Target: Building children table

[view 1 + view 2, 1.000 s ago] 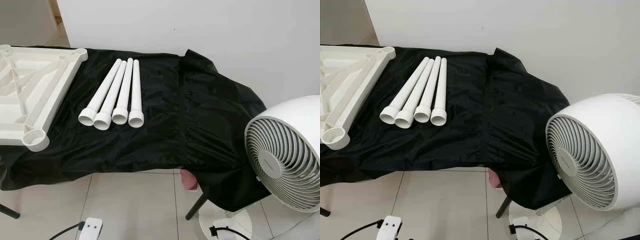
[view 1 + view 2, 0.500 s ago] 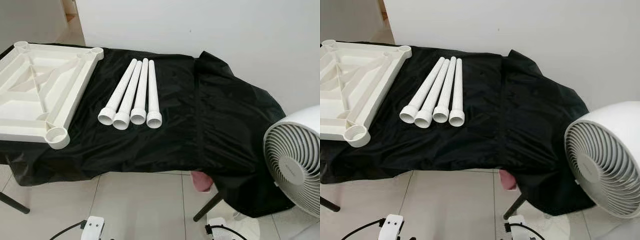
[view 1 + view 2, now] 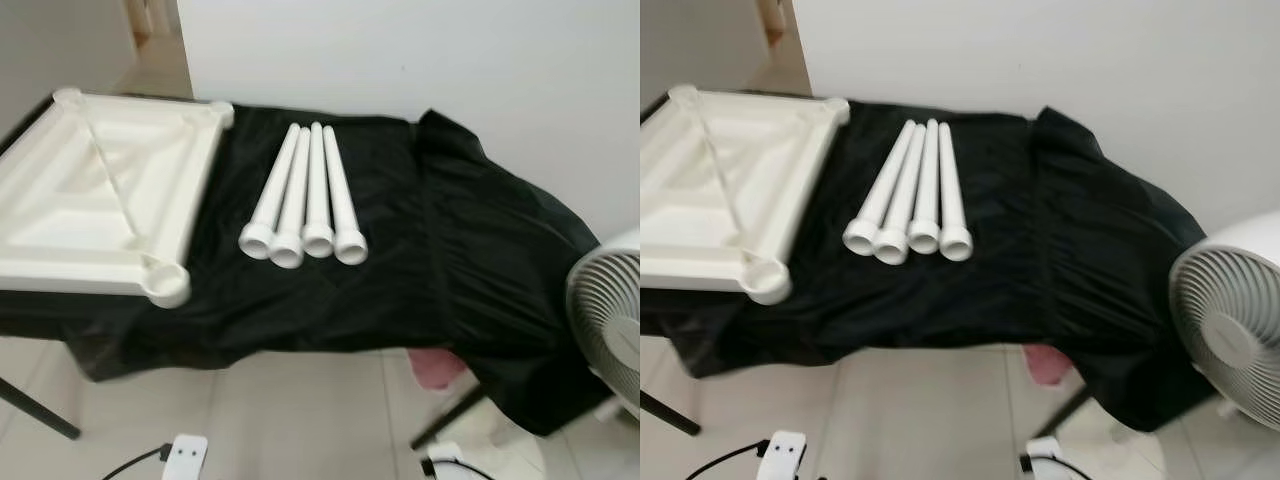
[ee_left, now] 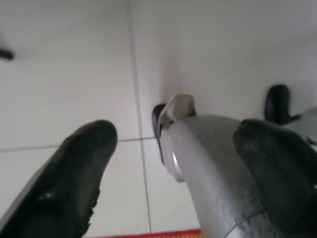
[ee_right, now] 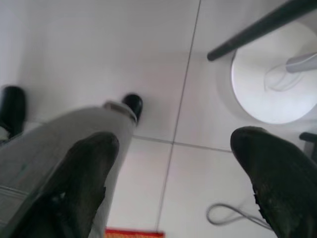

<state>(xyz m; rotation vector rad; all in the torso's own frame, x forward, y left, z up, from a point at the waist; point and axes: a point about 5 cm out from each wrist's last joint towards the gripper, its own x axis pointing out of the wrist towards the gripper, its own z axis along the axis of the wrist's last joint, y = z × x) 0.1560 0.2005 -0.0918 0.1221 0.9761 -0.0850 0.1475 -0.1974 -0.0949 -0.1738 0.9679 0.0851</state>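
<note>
A white plastic table top (image 3: 100, 205) lies upside down on the left of a black-covered table, with round leg sockets at its corners, one at the near corner (image 3: 168, 284). Several white tube legs (image 3: 303, 196) lie side by side in the middle of the cloth, wide ends toward me. My left gripper (image 4: 173, 163) hangs low over the floor tiles, open and holding nothing. My right gripper (image 5: 173, 173) also hangs over the tiles, open and holding nothing.
The black cloth (image 3: 470, 260) drapes over the table's right end. A white fan (image 3: 1235, 325) stands on the floor at the right, its round base (image 5: 270, 82) near my right gripper. The white pieces and cables before me are parts of my own arms.
The camera has swung left: the table top and legs now sit further right in the picture and the fan has slid toward the right edge. Nothing on the table moved.
</note>
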